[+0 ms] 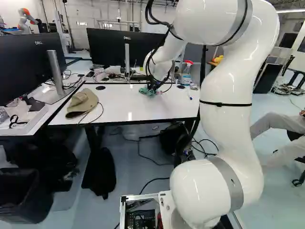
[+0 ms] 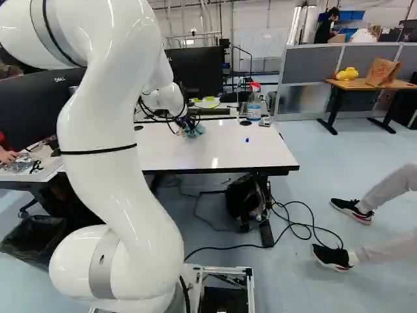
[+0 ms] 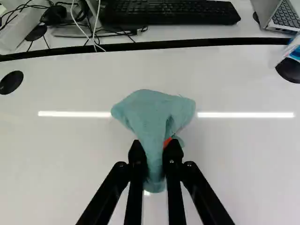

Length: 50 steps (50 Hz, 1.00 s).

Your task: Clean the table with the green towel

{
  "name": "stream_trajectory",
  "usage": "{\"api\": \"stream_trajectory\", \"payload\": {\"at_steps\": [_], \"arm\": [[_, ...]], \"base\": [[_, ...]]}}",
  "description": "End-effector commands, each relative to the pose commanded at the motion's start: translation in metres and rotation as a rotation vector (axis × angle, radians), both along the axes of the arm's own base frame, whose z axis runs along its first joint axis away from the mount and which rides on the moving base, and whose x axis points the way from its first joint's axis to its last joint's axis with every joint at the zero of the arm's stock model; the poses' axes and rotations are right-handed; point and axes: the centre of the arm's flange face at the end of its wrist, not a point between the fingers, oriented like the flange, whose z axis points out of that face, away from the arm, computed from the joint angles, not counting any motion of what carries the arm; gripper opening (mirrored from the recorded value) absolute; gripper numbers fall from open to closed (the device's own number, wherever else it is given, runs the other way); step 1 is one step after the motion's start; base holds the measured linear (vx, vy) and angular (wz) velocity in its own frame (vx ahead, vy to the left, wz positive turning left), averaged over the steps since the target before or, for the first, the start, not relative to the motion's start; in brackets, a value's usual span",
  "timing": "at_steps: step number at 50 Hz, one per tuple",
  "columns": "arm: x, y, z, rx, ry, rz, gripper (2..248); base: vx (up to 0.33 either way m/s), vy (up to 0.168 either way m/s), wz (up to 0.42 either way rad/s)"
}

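Observation:
My gripper (image 1: 153,87) is at the white table (image 1: 143,106), toward its far side in the left base view. In the wrist view the gripper (image 3: 154,157) is shut on the green towel (image 3: 152,115), which is pinched between both fingers and bunches out ahead of them. A bit of orange pad shows beside the cloth. The towel (image 2: 194,130) lies low at the tabletop in the right base view; whether it presses on the surface I cannot tell.
A tan cap (image 1: 82,102) with a cable lies at the table's left. A spray bottle (image 2: 254,103) stands near the far right edge. Monitors (image 1: 119,47) and a keyboard (image 3: 171,11) are beyond. A person's legs (image 2: 384,202) are at the right. Another robot (image 1: 26,20) stands far back.

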Motion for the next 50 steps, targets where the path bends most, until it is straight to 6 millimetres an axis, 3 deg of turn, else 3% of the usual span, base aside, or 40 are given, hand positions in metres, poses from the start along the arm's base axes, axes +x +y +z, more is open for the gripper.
{"api": "stream_trajectory", "payload": {"at_steps": [36,50], "arm": [[-0.069,0.005,0.003,-0.003,0.033,0.021,50],[-0.071,0.005,0.003,-0.003,0.033,0.022,50]], "base": [[0.000,0.000,0.000],[0.000,0.000,0.000]]}}
